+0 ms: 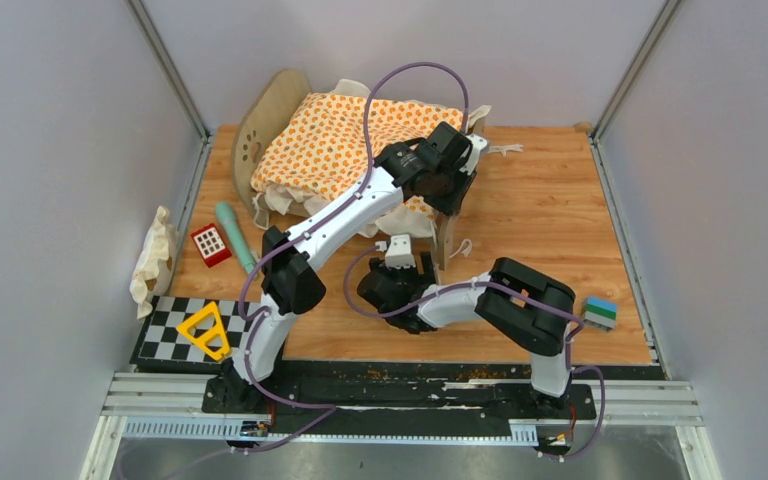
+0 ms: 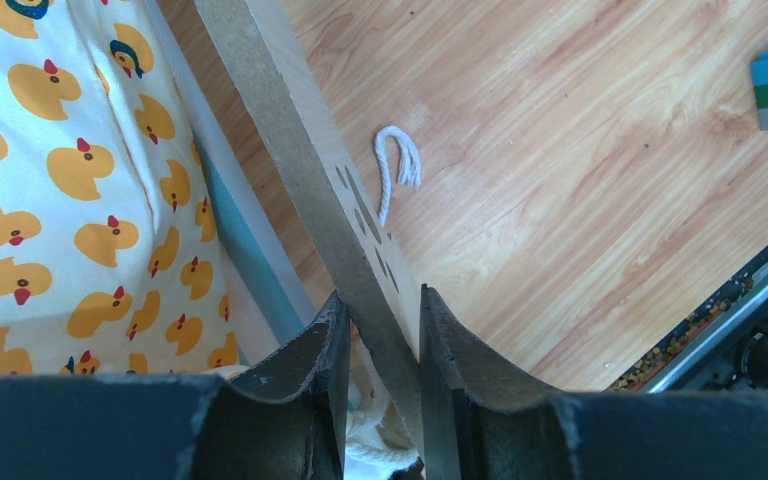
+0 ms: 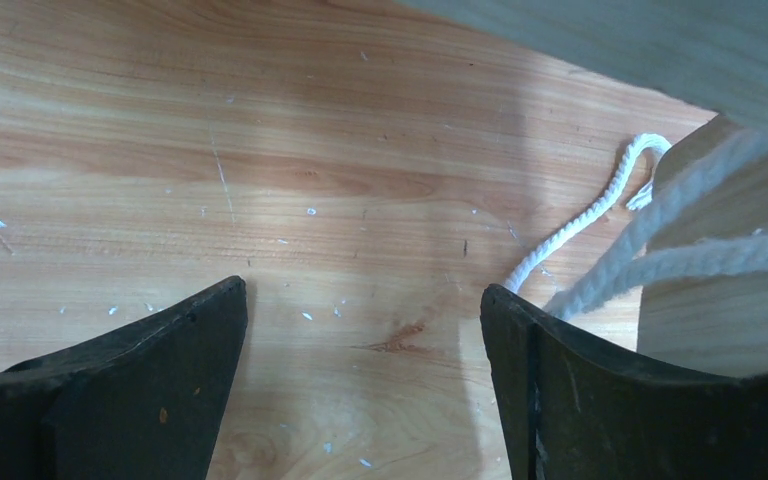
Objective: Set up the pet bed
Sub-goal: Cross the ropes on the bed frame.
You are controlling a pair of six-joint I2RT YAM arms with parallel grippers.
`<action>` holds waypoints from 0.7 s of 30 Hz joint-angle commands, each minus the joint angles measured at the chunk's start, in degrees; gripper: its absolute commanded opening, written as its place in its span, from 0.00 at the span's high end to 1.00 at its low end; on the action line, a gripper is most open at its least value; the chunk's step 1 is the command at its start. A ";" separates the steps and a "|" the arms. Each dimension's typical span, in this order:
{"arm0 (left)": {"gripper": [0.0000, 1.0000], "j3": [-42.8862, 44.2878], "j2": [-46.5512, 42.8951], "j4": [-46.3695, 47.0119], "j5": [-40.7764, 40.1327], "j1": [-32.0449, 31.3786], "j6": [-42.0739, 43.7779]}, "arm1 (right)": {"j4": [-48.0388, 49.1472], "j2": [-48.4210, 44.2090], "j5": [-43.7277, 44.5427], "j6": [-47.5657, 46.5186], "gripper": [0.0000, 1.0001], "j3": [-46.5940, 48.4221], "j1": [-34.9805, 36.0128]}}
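The pet bed (image 1: pixel 260 130) stands at the back left of the wooden table, with an orange duck-print cushion (image 1: pixel 345 150) spread over it. My left gripper (image 1: pixel 457 195) reaches over the bed's right end. In the left wrist view this gripper (image 2: pixel 385 310) is shut on the top edge of the light-wood end board (image 2: pixel 305 150), with the cushion (image 2: pixel 70 200) to its left. My right gripper (image 1: pixel 405 275) hovers low by the bed's near right corner. It (image 3: pixel 365 300) is open over bare table, a white tie cord (image 3: pixel 580 225) lying beside its right finger.
A small white pillow (image 1: pixel 153 260) lies against the left wall. Near it are a red-white block (image 1: pixel 210 244), a green cylinder (image 1: pixel 233 232), and a yellow triangle (image 1: pixel 205 330) on a checkered mat (image 1: pixel 165 335). A blue-green-grey block (image 1: pixel 600 312) sits at the front right.
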 commanded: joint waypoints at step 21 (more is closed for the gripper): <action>1.00 4.14 -4.75 8.34 2.14 1.35 6.82 | -70.71 11.41 11.56 50.14 0.09 23.86 8.57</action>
